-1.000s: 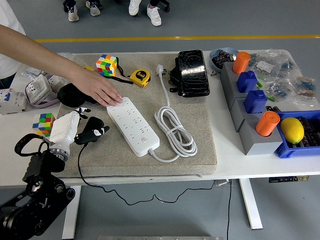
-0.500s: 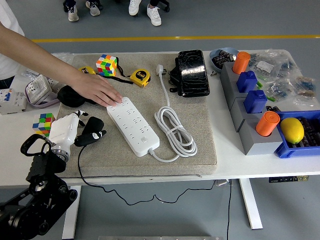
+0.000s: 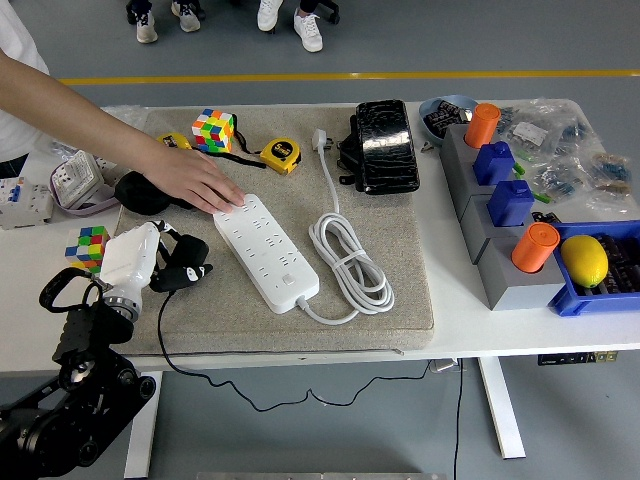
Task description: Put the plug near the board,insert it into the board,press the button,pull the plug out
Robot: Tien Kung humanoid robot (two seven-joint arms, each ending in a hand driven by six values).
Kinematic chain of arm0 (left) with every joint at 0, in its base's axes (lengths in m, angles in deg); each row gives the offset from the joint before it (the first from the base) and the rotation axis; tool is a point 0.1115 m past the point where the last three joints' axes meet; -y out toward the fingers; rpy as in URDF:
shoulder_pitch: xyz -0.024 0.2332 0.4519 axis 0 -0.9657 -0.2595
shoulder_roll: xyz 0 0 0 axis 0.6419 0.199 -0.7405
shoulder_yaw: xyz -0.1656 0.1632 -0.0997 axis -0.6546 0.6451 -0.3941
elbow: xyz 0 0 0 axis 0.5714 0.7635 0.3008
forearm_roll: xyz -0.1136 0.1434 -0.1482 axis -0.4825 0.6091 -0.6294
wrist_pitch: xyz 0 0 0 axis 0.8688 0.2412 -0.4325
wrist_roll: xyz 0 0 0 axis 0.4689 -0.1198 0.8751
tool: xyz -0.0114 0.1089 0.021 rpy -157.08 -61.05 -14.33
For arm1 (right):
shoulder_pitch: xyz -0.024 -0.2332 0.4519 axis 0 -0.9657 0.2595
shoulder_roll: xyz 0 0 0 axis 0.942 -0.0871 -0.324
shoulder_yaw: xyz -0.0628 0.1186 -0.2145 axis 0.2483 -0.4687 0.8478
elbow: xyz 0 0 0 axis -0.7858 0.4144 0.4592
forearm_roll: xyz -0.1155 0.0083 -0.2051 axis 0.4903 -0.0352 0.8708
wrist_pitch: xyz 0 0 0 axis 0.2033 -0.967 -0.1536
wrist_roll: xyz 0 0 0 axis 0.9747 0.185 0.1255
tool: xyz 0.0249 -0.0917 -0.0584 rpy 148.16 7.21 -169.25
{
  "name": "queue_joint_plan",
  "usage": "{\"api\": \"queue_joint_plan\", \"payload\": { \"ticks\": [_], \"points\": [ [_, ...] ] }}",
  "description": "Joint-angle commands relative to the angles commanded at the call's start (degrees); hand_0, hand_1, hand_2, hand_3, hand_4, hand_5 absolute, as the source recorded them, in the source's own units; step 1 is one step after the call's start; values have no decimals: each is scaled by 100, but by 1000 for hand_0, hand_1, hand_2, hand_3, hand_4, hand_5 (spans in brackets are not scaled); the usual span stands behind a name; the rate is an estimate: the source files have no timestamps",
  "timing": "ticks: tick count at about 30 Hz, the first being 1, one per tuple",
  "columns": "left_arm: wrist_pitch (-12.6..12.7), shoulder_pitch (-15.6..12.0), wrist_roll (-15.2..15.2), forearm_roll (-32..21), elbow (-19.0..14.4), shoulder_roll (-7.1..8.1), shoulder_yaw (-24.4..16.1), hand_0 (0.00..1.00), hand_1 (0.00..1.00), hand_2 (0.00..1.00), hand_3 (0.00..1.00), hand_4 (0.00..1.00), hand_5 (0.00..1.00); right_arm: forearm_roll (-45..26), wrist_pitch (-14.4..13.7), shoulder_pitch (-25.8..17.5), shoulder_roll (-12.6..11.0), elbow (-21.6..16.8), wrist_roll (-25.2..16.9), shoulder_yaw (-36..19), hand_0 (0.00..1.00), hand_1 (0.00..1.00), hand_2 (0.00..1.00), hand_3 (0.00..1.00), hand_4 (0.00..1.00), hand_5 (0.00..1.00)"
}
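The robot's left hand [image 3: 150, 262] is at the left side of the grey mat [image 3: 400, 300] and its fingers are closed around a black plug [image 3: 183, 273]. The plug is a short way left of the long left side of the white power board [image 3: 265, 250], but it does not touch it. A thin black wire [image 3: 230, 385] runs from the plug down over the front edge of the tabletop [image 3: 520, 335]. The board lies at a slant in the middle of the mat. Its own white cord [image 3: 350, 262] lies in a coil just to its right. A person's hand [image 3: 195, 180] reaches in from the top left and presses flat on the far end of the board. Near that hand are a bright cube [image 3: 214, 129] and a yellow tape measure [image 3: 281, 155]. A black box [image 3: 384, 146] sits at the far edge of the mat. Another cube [image 3: 86, 244] lies on the tabletop just left of the robot's hand. The right hand can not be seen
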Motion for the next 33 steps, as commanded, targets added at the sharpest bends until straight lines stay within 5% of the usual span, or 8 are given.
{"api": "queue_joint_plan", "payload": {
  "ticks": [10, 17, 23, 27, 33],
  "points": [
    [191, 37, -745, -463, -181, 166, 47, 174, 236, 277, 530, 695, 2, -20, -28, 5, -11, 0, -39, 32, 550, 601, 555, 507, 845, 403],
    [91, 71, -1901, -1644, -250, 414, 180, 168, 236, 277, 527, 690, 2, -34, -37, 21, -26, -1, -58, 72, 550, 601, 554, 505, 840, 400],
    [-313, 219, -3069, -2567, -24, 591, 408, 174, 240, 277, 524, 685, 2, -19, -43, 34, -44, -8, -72, 76, 548, 601, 553, 505, 840, 397],
    [-436, 364, -3505, -2622, 120, 645, 553, 183, 249, 279, 526, 680, 2, -8, -47, 36, -46, -12, -82, 57, 549, 601, 552, 505, 837, 391],
    [-356, 630, -3739, -2075, 318, 631, 754, 183, 249, 279, 526, 680, 2, -18, -56, 17, -50, -12, -94, 67, 549, 601, 552, 505, 837, 391]
  ]
}}
